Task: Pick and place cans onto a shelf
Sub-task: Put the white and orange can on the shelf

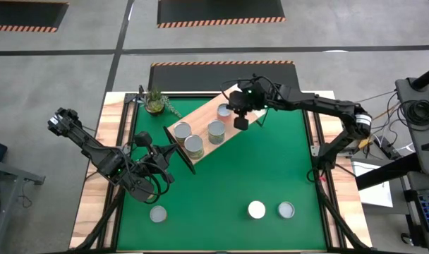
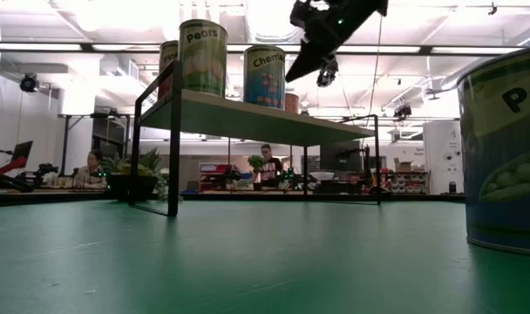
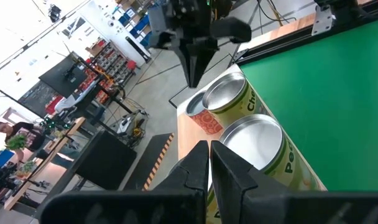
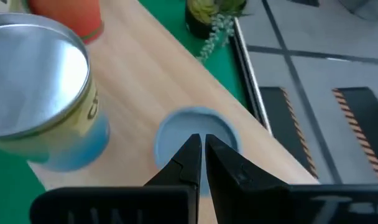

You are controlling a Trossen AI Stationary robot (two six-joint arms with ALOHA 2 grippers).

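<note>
- The right gripper [image 1: 240,117] is shown above the upper right end of the shelf [image 1: 200,121], in the upper centre of the high view; its fingers are seen nearly closed, with nothing held between them.
- The left gripper [image 1: 166,150] is shown at centre left, beside the lower left end of the shelf; its fingers are likewise drawn together and empty.
- Four cans are counted on the shelf in the high view: one at the upper right [image 1: 224,111], one at mid-board [image 1: 216,130], and two at the lower left [image 1: 182,130] [image 1: 193,145].
- Three cans are left on the green mat [image 1: 271,162] along the bottom of the frame: lower left [image 1: 157,214], lower centre [image 1: 257,209] and just beside it [image 1: 286,209].
- The task is judged roughly half done.
- A potted plant [image 1: 155,102] is seen at the upper left, just off the shelf; the placed cans crowd the board, so free room is judged to be limited.
</note>
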